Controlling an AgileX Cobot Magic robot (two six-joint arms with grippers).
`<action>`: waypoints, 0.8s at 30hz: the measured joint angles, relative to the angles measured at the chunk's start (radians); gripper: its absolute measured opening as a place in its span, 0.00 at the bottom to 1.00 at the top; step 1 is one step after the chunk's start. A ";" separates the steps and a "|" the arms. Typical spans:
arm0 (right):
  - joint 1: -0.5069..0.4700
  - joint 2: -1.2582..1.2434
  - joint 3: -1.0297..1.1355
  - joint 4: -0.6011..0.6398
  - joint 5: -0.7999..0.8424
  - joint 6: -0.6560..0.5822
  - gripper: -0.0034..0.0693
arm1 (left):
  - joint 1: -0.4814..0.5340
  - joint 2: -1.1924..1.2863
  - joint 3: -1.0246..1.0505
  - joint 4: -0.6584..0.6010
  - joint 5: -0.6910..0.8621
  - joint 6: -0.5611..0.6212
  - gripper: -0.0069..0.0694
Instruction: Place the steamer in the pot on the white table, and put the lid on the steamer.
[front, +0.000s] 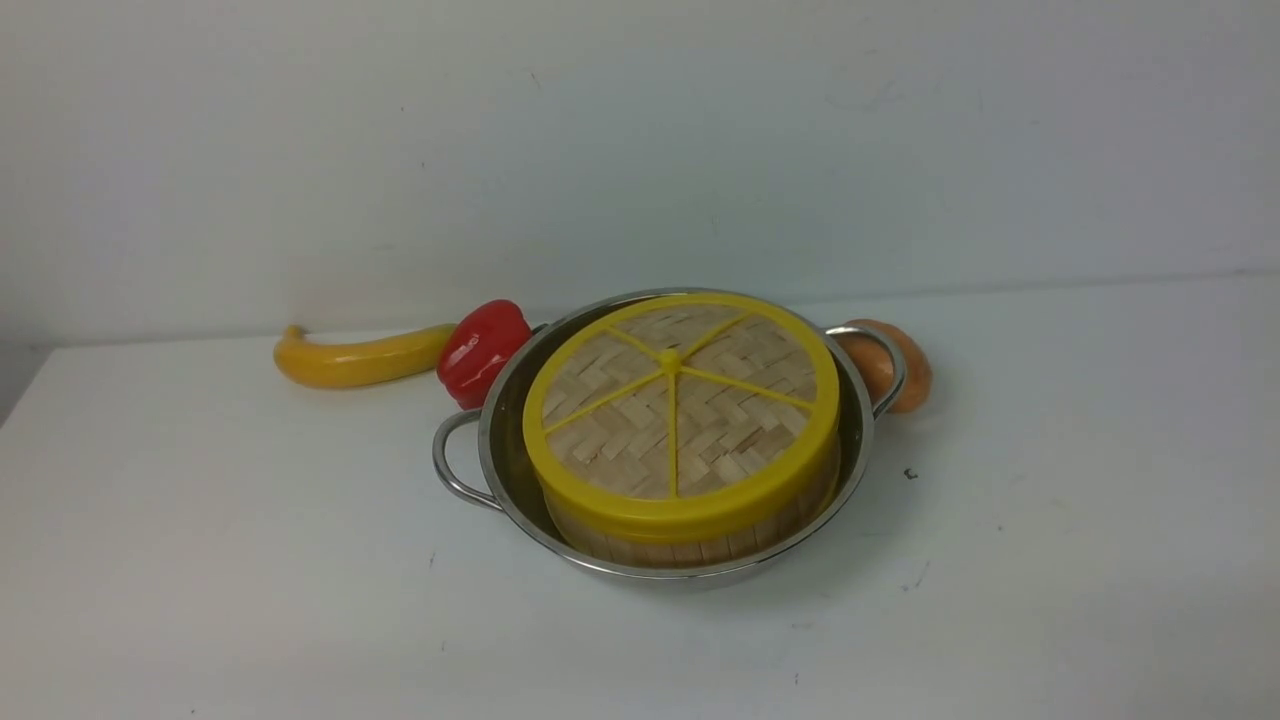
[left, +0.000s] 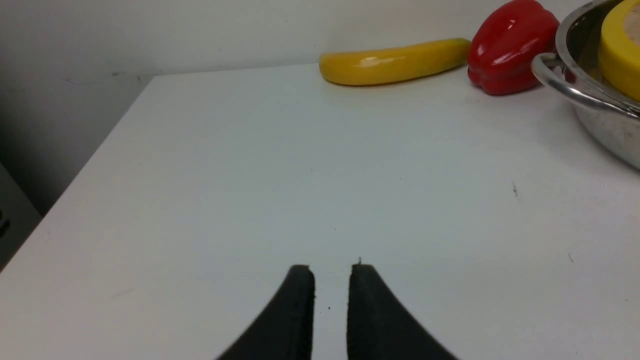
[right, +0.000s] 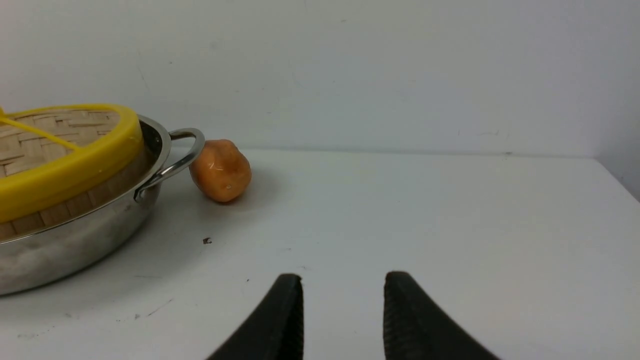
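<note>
The shiny steel pot (front: 497, 470) stands on the white table (front: 200, 560). The bamboo steamer (front: 680, 547) sits inside it; only its slatted wall shows. The woven lid (front: 680, 400), with yellow rim and spokes, lies on top of the steamer and hides its contents. Neither gripper shows in the front view. My left gripper (left: 331, 270) hovers over bare table, well short of the pot (left: 600, 120); its jaws are nearly together and empty. My right gripper (right: 343, 277) is open and empty, on the other side of the pot (right: 75, 245), away from the lid (right: 60, 165).
A yellow banana-shaped toy (front: 360, 358) and a red pepper (front: 482, 348) lie behind the pot's left handle. An orange-brown potato-like toy (front: 905, 368) rests against the right handle. A white wall runs along the back. The table's left edge (left: 100, 155) shows in the left wrist view.
</note>
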 joint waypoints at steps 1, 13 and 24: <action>0.000 0.000 0.000 0.000 0.000 0.000 0.39 | 0.000 0.000 0.000 0.000 0.000 0.000 0.22; 0.000 0.000 0.000 0.000 0.000 -0.001 0.39 | 0.000 0.000 0.000 0.000 0.000 0.002 0.23; 0.000 0.000 0.000 0.000 0.000 -0.001 0.39 | 0.000 0.000 0.000 0.000 0.000 0.003 0.26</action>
